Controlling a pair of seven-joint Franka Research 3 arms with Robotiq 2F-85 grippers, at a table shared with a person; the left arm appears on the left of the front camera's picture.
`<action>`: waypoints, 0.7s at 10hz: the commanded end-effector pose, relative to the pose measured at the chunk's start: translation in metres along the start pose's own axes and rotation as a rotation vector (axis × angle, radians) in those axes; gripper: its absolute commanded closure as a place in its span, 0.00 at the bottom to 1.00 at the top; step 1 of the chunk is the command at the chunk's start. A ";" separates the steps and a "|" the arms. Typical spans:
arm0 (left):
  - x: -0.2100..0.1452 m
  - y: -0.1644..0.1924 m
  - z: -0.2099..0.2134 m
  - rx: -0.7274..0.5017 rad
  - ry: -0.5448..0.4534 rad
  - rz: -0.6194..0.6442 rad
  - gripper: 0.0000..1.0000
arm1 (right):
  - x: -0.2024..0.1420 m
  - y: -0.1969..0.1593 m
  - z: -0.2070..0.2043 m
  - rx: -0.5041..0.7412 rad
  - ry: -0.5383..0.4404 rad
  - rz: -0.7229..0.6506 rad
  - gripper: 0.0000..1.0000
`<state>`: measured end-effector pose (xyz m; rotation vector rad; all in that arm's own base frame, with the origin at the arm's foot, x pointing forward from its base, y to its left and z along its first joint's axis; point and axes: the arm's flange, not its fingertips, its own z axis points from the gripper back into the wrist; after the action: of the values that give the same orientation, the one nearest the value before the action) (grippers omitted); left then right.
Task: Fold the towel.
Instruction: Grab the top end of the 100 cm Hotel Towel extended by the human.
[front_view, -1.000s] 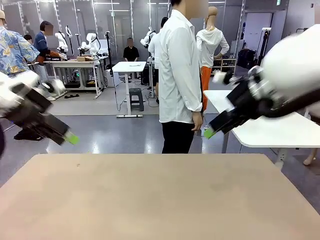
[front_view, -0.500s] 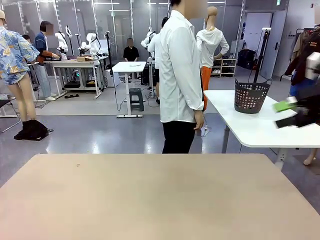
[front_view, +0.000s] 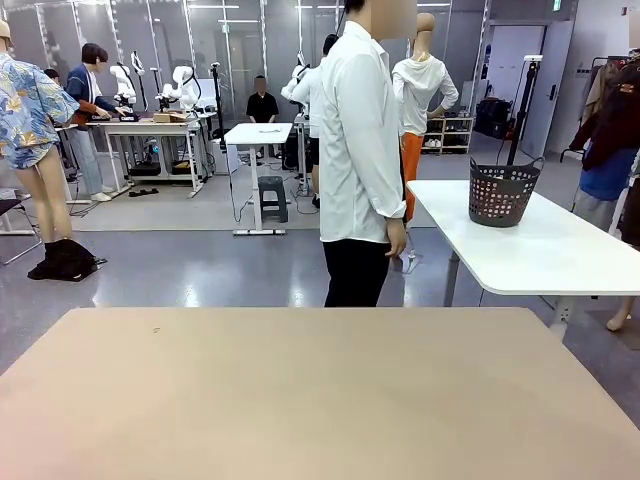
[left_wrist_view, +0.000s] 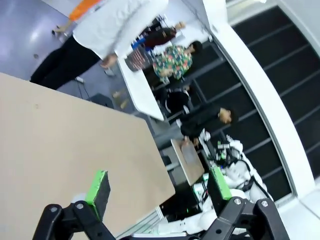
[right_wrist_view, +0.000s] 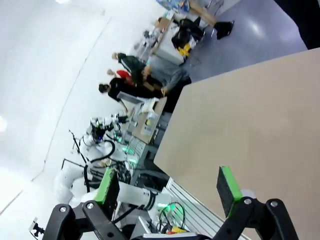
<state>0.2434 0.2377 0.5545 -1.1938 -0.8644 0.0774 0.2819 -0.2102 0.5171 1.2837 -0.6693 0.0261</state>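
Left end effector (left_wrist_view: 159, 186): spread wide, above the bench (left_wrist_view: 60, 145) edge.
Right end effector (right_wrist_view: 167, 186): spread wide, above the bench's edge.

Grey glossy floor (front_view: 200, 270), white tables (front_view: 540, 250), basket (front_view: 503, 192)

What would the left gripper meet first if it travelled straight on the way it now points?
Most likely the tan table, near its edge. The open left gripper aims about where the tabletop ends, so it might instead pass beyond it; depth is unclear.
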 end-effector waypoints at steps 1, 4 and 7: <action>-0.003 0.003 0.009 0.005 -0.047 0.001 0.00 | -0.005 -0.007 0.002 0.017 -0.043 0.020 0.00; -0.005 0.006 0.023 0.028 -0.060 0.026 0.00 | -0.007 -0.009 0.014 0.006 -0.045 -0.009 0.00; -0.005 0.006 0.023 0.028 -0.060 0.026 0.00 | -0.007 -0.009 0.014 0.006 -0.045 -0.009 0.00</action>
<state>0.2277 0.2547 0.5474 -1.1710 -0.8852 0.1659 0.2727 -0.2228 0.5064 1.2936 -0.6920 -0.0225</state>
